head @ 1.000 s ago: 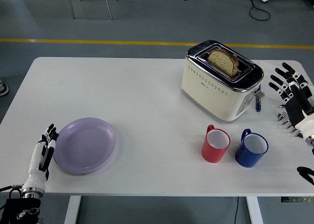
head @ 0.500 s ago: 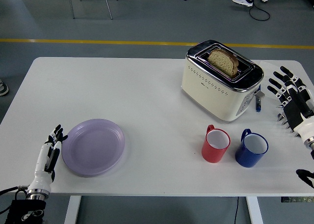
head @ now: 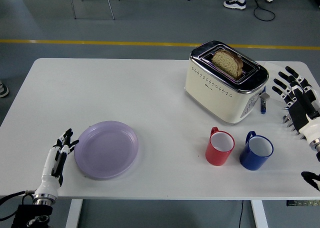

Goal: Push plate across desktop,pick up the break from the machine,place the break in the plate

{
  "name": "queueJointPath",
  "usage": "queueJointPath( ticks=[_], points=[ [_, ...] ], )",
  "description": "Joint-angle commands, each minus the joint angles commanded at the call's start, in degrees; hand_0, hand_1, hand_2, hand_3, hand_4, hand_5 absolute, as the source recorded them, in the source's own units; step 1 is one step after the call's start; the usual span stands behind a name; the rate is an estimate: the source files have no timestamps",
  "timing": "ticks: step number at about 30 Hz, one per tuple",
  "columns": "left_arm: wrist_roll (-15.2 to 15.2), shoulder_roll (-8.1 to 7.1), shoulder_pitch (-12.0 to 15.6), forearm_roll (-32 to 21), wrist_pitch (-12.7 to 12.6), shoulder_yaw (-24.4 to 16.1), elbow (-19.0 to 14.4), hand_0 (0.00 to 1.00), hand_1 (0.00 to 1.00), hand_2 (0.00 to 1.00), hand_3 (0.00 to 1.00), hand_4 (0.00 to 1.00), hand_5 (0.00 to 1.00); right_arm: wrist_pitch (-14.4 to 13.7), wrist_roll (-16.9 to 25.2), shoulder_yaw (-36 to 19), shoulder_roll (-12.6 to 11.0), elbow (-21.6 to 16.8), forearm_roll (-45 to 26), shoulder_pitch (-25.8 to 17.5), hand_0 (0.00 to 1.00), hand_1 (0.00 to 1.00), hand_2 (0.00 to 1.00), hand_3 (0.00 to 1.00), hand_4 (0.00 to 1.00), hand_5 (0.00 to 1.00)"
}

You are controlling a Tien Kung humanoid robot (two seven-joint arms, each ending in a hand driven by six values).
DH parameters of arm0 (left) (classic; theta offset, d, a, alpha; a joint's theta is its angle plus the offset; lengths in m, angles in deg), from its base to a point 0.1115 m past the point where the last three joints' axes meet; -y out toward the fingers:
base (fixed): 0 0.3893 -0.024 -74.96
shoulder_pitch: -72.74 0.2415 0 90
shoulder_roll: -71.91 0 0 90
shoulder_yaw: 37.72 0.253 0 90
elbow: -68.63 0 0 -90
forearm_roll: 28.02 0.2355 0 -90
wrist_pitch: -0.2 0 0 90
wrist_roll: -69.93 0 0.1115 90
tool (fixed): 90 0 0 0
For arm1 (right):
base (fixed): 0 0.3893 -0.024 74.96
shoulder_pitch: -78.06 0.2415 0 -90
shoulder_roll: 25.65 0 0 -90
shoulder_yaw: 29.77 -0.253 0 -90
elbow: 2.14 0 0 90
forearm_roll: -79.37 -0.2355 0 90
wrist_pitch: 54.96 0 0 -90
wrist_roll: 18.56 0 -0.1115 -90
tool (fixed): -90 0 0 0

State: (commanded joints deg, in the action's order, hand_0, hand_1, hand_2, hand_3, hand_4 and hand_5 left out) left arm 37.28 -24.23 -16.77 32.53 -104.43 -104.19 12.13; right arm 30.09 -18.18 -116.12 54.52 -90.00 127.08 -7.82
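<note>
A lilac plate (head: 106, 149) lies flat near the table's front left. My left hand (head: 61, 152) is open, fingers straight, its edge against the plate's left rim. A cream and chrome toaster (head: 226, 82) stands at the back right with a slice of brown bread (head: 228, 62) sticking up from its slot. My right hand (head: 296, 99) is open with fingers spread, hovering to the right of the toaster, holding nothing.
A red mug (head: 220, 146) and a blue mug (head: 256, 150) stand side by side in front of the toaster. The toaster's lever and a small blue item (head: 263, 102) sit at its right side. A person's shoes (head: 234, 2) show on the floor beyond the table.
My left hand has moved right and pushed the plate to the right across the table. My right hand has barely moved. Shoes have shifted a little at the top.
</note>
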Motion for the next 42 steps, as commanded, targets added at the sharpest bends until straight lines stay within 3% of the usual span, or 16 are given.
queueJointPath(
  ticks=[42],
  points=[
    [-0.2,-0.33,-1.0,-7.9,2.0,9.6,-2.9,0.655,0.728,0.89,0.874,0.553,0.995,-0.1,0.1,0.0,0.4,0.0,0.1,0.2,0.84,0.783,0.812,0.826,0.515,0.427]
  ],
)
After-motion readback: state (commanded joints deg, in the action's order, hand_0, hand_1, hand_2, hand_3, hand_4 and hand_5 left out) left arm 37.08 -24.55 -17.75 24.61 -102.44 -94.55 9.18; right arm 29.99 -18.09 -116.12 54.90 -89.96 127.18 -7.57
